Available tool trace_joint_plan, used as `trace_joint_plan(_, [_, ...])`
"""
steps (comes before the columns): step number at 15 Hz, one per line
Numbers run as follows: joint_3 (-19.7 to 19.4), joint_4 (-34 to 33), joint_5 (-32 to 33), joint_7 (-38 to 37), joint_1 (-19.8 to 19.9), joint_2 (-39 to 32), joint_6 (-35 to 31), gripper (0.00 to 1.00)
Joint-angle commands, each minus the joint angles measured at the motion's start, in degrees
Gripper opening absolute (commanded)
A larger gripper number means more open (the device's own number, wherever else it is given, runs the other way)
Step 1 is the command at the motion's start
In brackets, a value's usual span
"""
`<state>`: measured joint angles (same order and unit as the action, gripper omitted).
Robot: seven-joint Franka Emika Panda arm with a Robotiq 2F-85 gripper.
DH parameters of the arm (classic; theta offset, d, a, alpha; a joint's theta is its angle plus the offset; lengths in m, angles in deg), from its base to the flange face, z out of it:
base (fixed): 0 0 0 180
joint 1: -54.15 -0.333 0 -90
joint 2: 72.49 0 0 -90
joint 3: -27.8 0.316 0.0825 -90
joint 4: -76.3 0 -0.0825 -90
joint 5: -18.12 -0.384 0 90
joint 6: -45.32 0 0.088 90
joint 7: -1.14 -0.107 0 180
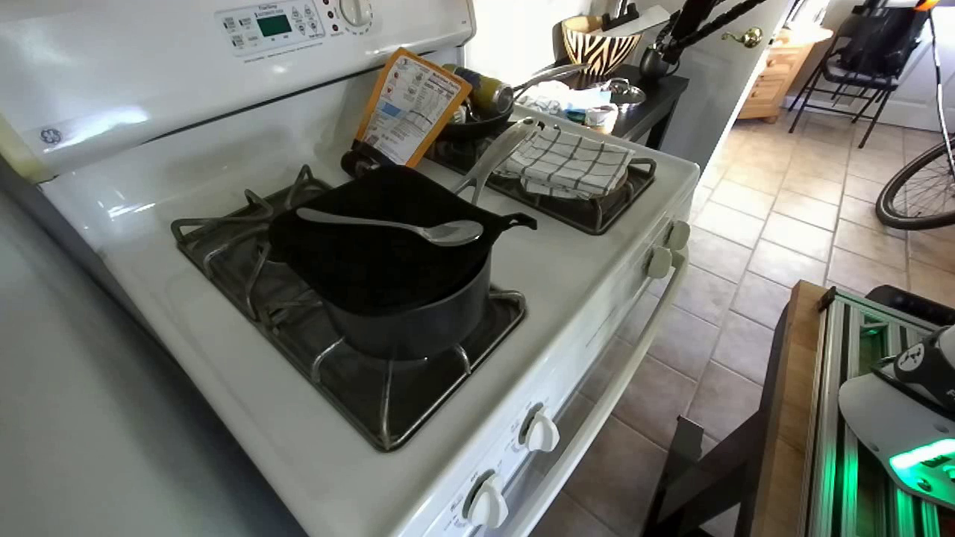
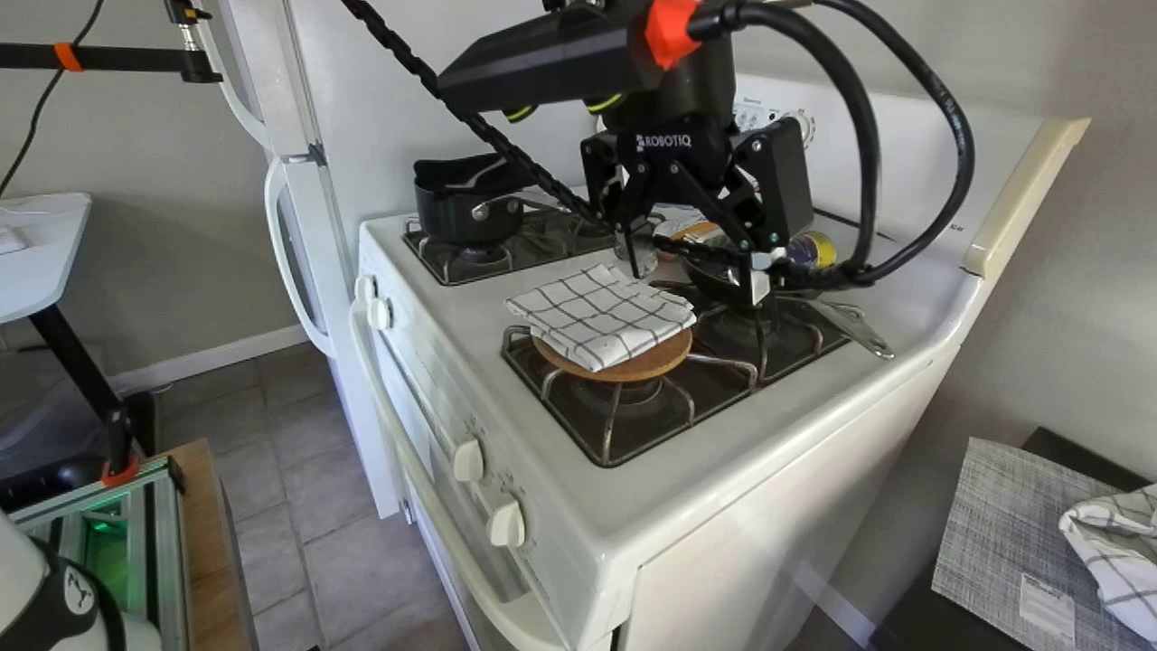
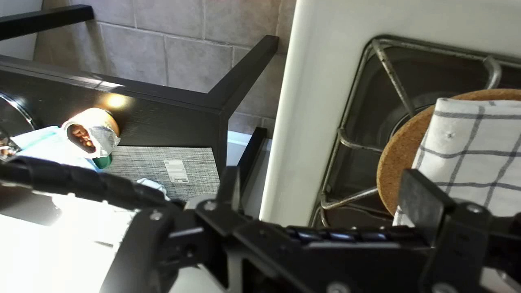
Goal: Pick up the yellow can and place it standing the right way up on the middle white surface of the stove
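hovering the gripper (image 2: 699, 288) above the stove (image 2: 705, 452) in an exterior view, spreading its jaws far apart and holding nothing, probably for straddling something round; showing a black wrapped cable (image 3: 338, 235) across the gap in the wrist view, seemingly not as a load. resting the yellow can (image 1: 492, 95) on its side, or nearly so, in a dark pan (image 1: 481, 128) at one o'clock from the black pot (image 1: 410, 328), likely using the pan's wall against rolling. propping an orange packet (image 1: 414, 108) at nine o'clock from the can, perhaps narrowing any approach there. bearing a folded checked cloth (image 2: 606, 312) on a cork trivet (image 2: 664, 360) between eight and nine o'clock from the gripper, presumably as protection from heat. offering the middle white surface (image 1: 559, 253) between two and three o'clock from the pot, flat between the grates (image 1: 387, 403), likely suiting a can's base better than those. needing next, probably, a descent to two o'clock from the gripper, a grasp across the can's body and a turn to upright, while risking a knock on the silvery handle (image 2: 854, 327) between three and four o'clock. not showing the can's top from its bottom.
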<state>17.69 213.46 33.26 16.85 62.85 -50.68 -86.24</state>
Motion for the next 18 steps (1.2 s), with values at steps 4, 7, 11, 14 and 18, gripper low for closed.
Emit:
trace_joint_plan(4, [0.3, -6.19, -2.74, -5.01, 0.81, -4.06, 8.34, 1.0])
trace_joint_plan(7, [-1.36, -15.66, -6.43, -8.2, 1.14, -10.47, 14.26, 1.0])
trace_joint_plan(11, [-3.83, -28.24, -12.51, -11.7, 2.94, -18.05, 20.55, 1.0])
trace_joint_plan(14, [-3.8, -27.7, -14.42, -10.71, 3.35, -17.1, 19.69, 1.0])
trace_joint_plan(18, [-3.78, -29.15, -14.9, -10.57, 3.55, -18.28, 20.05, 1.0])
